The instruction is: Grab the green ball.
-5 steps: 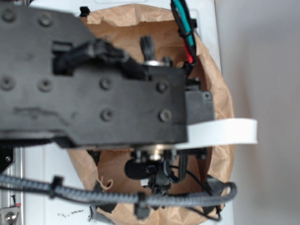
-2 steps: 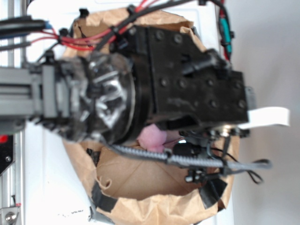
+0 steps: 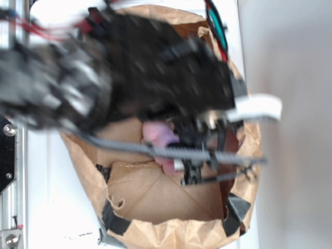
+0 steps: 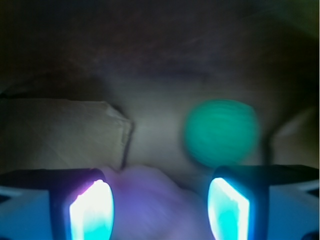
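From above, the robot arm (image 3: 104,72) reaches over a brown paper bag (image 3: 155,207) that stands open on a white table (image 3: 46,197). The arm is badly smeared by motion, so its outline is hard to read. Its black body covers most of the upper half of the bag's mouth. A braided grey cable (image 3: 155,151) runs across the opening below it, and a white strip (image 3: 257,106) sticks out past the right rim of the bag. Black tape (image 3: 116,223) patches the near rim of the bag at the lower left and lower right.

Inside the bag, a pink plush toy (image 3: 158,136) shows just under the arm, partly hidden by the cable and the dark parts of the tool.

The wrist camera looks down into the dim bag. The gripper (image 4: 160,210) is spread wide, with its two fingers (image 4: 92,210) glowing at the lower left and lower right of the picture and holding nothing. Between them lies the pink plush toy (image 4: 150,200), close to the lens and soft in focus. The green ball (image 4: 221,132) rests on the paper floor of the bag, beyond the toy and just above the right finger. It seems to lie clear of that finger, though the blur makes this uncertain. A folded paper flap (image 4: 65,132) lies to the left of the ball, on the far side of the toy.
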`<state>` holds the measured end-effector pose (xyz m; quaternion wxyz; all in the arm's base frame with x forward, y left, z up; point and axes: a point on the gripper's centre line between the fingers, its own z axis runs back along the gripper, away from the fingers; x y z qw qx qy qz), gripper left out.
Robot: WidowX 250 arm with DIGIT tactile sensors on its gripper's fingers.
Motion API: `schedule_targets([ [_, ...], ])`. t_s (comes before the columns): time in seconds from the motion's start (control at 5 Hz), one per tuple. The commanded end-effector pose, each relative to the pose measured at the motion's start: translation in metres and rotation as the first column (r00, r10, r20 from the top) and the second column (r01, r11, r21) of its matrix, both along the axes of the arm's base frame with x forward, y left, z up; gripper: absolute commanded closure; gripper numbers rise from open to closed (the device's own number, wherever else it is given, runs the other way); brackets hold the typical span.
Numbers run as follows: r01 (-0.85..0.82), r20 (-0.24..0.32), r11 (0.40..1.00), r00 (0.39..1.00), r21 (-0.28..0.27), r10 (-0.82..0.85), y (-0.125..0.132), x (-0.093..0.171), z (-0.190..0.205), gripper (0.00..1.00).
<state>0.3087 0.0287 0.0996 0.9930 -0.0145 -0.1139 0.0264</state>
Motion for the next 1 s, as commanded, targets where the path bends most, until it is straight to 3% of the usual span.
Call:
schedule_targets([
  [0.0, -0.042, 0.106, 0.999, 0.994, 0.03, 0.038, 0.01, 0.013, 0.014, 0.0],
  [0.8, -0.036, 0.118, 0.997, 0.993, 0.062, 0.028, 0.001, 0.02, -0.011, 0.0],
])
